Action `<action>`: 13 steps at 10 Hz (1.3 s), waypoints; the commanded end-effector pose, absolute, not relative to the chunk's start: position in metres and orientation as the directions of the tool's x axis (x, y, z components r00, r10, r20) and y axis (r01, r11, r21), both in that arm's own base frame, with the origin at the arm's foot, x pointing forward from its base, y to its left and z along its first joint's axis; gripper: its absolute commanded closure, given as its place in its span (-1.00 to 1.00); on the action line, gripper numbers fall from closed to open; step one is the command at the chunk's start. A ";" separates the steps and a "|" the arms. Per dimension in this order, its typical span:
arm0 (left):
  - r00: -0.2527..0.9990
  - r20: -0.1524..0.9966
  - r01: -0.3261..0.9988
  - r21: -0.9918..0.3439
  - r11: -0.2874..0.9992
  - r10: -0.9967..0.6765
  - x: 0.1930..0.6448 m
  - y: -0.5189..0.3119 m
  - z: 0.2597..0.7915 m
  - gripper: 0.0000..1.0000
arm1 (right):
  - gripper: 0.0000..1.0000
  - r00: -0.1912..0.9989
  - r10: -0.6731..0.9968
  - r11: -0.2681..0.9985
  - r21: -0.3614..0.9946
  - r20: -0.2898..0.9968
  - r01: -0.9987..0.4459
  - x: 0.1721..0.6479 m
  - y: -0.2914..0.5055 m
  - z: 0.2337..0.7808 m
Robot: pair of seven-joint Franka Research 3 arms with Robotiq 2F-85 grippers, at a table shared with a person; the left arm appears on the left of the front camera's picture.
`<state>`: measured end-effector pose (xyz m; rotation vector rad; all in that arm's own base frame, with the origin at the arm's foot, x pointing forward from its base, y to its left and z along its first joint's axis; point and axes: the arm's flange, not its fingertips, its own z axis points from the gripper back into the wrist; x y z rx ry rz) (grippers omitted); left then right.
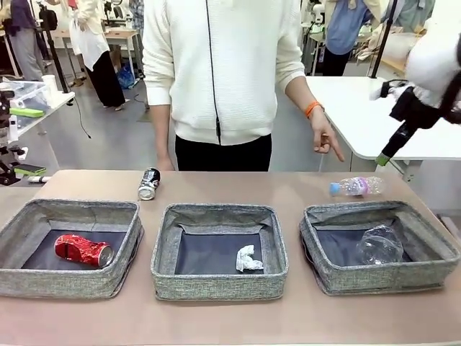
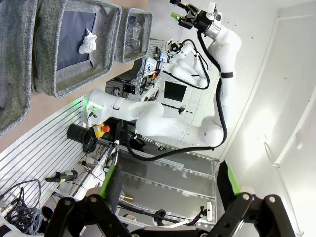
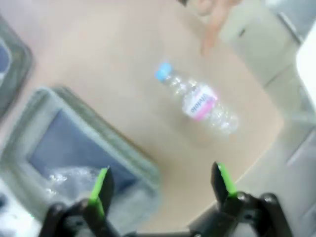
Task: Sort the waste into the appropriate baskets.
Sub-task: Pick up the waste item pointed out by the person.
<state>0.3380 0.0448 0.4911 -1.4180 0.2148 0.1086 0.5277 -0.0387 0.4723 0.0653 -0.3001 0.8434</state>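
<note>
- Waste: five pieces, three in baskets and two loose on the table [image 1: 216,317].
- Red can [image 1: 83,250]: on its side in the left basket [image 1: 72,207], which looks to be the one for metal.
- Paper wad [image 1: 248,259]: in the middle basket [image 1: 216,210], near its front right corner.
- Cup [image 1: 379,245]: on its side in the right basket [image 1: 374,207], so plastics appear to go there.
- Bottle [image 1: 358,187]: on its side on the table just behind the right basket's far rim, blue cap toward the middle. It is not yet sorted and probably belongs with the cup.
- Black can [image 1: 148,184]: on the table just beyond the left basket's far right corner. It probably belongs with the red can.
- Person's hand [image 1: 325,140]: one finger points down toward the bottle, likely marking it as the next pick.
- Right gripper [image 3: 160,173]: raised over the table's far right end, jaws wide with nothing between them. Its blurred view looks down on the bottle, a fair stance for descending on it.
- Left gripper [image 2: 170,173]: jaws wide and empty, turned away from the table with the baskets at the edge of its view. It seems parked.
</note>
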 end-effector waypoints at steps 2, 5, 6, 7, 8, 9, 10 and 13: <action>0.974 -0.218 -0.210 -0.968 0.136 -0.053 0.336 0.044 0.495 -1.00 | -1.00 0.416 0.870 0.458 -0.122 0.265 -0.880 0.592 -0.079 0.454; 0.974 -0.218 -0.210 -0.968 0.136 -0.053 0.336 0.044 0.495 -1.00 | -1.00 0.417 0.859 0.457 -0.081 0.297 -0.886 0.600 -0.078 0.448; 0.974 -0.218 -0.210 -0.968 0.136 -0.053 0.336 0.044 0.495 -1.00 | -1.00 0.377 0.896 0.415 -0.139 0.235 -0.899 0.600 -0.080 0.439; 0.974 -0.218 -0.210 -0.968 0.136 -0.053 0.336 0.044 0.495 -1.00 | -1.00 0.377 0.896 0.415 -0.139 0.235 -0.899 0.600 -0.080 0.439; 0.974 -0.218 -0.210 -0.968 0.136 -0.053 0.336 0.044 0.495 -1.00 | -1.00 0.377 0.896 0.415 -0.139 0.235 -0.899 0.600 -0.080 0.439; 0.974 -0.218 -0.210 -0.968 0.136 -0.053 0.336 0.044 0.495 -1.00 | -1.00 0.377 0.893 0.415 -0.126 0.247 -0.901 0.603 -0.079 0.439; 0.974 -0.218 -0.210 -0.968 0.136 -0.053 0.336 0.044 0.495 -1.00 | -1.00 0.310 0.908 0.362 -0.156 0.281 -0.919 0.610 -0.080 0.433; 0.974 -0.218 -0.210 -0.968 0.136 -0.053 0.336 0.044 0.495 -1.00 | -1.00 0.160 0.954 0.210 -0.186 0.252 -0.960 0.635 -0.069 0.416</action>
